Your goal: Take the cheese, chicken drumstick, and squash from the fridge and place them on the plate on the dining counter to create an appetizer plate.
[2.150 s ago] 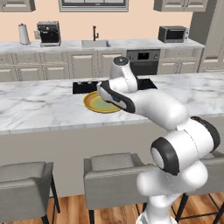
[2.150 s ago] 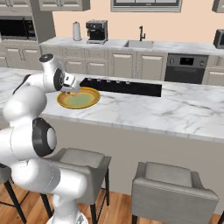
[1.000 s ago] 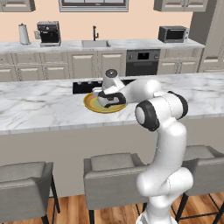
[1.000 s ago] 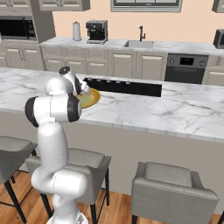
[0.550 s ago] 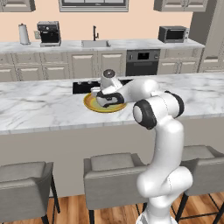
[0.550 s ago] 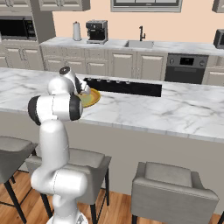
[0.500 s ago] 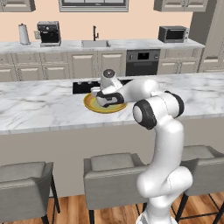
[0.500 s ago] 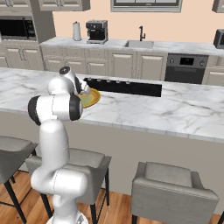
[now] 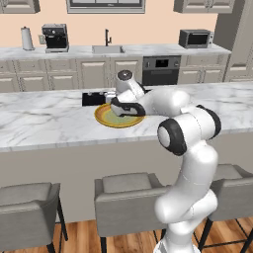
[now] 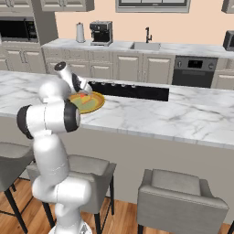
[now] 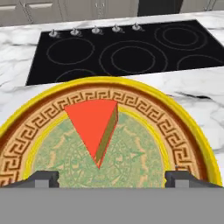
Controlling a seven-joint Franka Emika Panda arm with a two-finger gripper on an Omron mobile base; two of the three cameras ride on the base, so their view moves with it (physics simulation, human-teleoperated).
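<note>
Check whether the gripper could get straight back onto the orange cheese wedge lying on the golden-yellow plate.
Probably yes. The gripper hangs open just over the orange cheese wedge on the golden-yellow plate, its fingers spread wider than the wedge, nothing between.

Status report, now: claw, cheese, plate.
Claw open, low over the plate. Cheese lying on the plate, free of the fingers. Nothing in the way.
</note>
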